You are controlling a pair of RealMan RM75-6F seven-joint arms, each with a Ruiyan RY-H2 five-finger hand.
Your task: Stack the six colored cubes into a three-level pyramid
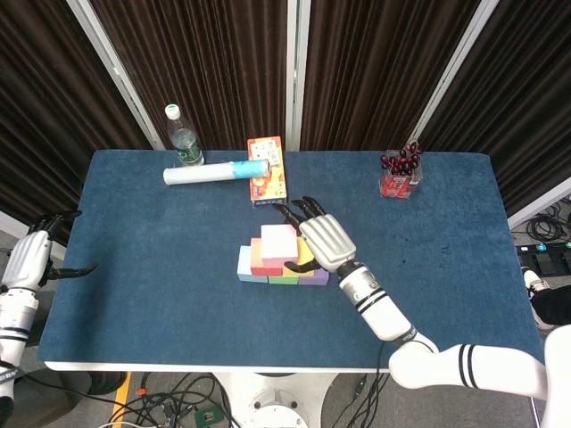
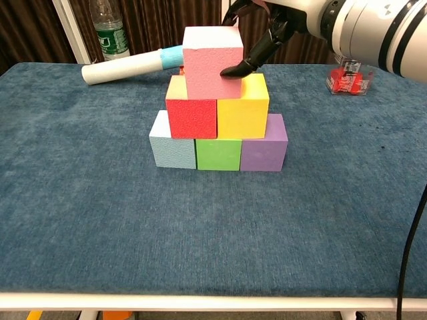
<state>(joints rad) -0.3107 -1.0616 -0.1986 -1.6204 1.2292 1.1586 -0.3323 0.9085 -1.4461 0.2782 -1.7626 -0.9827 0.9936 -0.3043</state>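
Right robot hand releasing pink cube atop pyramid, left robot hand apart, clear cup holding red items

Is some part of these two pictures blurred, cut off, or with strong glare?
Head view: evenly lit, sharp, no glare; the pink cube looks small. Chest view: cubes sharp, soft shadows under them; the near right arm is large and slightly overexposed, and the frame cuts the bottle at the top.
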